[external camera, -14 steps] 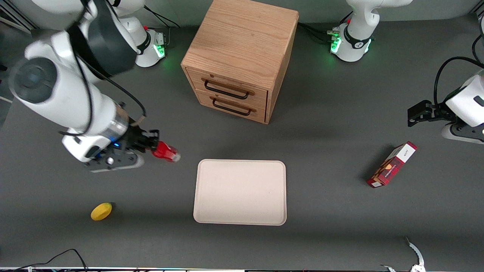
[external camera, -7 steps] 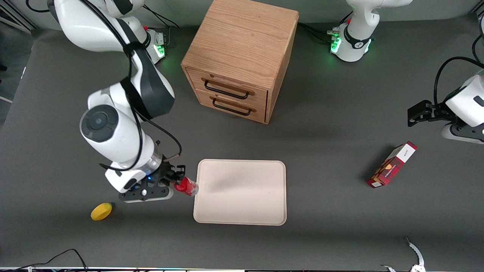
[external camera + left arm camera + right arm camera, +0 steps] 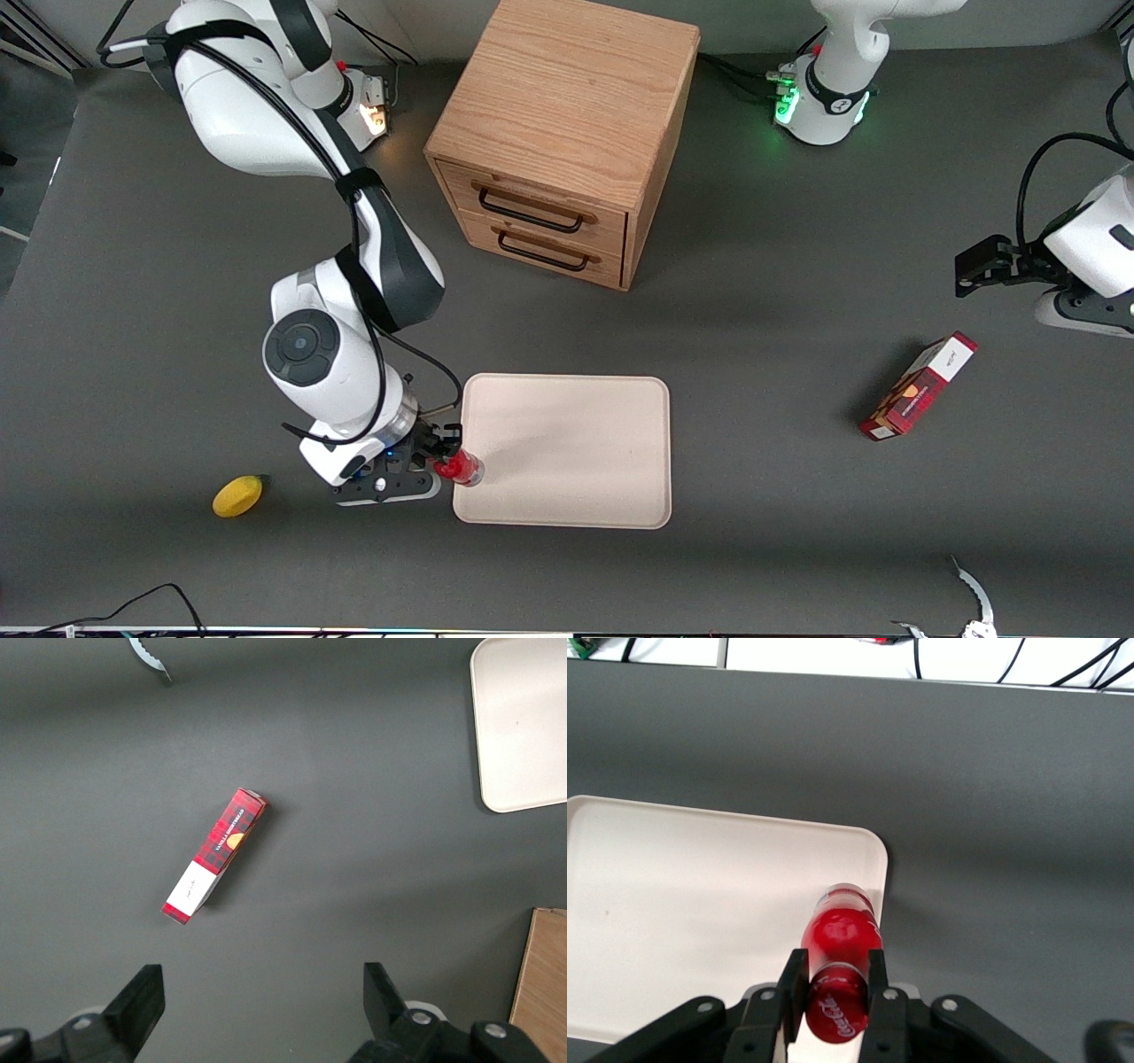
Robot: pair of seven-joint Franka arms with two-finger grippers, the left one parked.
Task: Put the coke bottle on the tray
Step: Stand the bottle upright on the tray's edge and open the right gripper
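My right gripper (image 3: 446,464) is shut on the small red coke bottle (image 3: 462,467). It holds the bottle at the pale beige tray (image 3: 585,452), at the corner nearest the front camera on the working arm's side. In the right wrist view the two black fingers (image 3: 791,988) clamp the bottle's red cap end (image 3: 836,1001), and its clear base (image 3: 846,897) sits over the tray's rim (image 3: 873,859) by a rounded corner. I cannot tell whether the bottle touches the tray.
A wooden drawer cabinet (image 3: 567,133) stands farther from the front camera than the tray. A yellow lemon (image 3: 237,495) lies beside the gripper toward the working arm's end. A red carton (image 3: 918,386) lies toward the parked arm's end, also in the left wrist view (image 3: 216,854).
My right gripper has carried the coke bottle nearer the front camera and toward the tray, from open table to the tray's corner. The arm has swung down with it.
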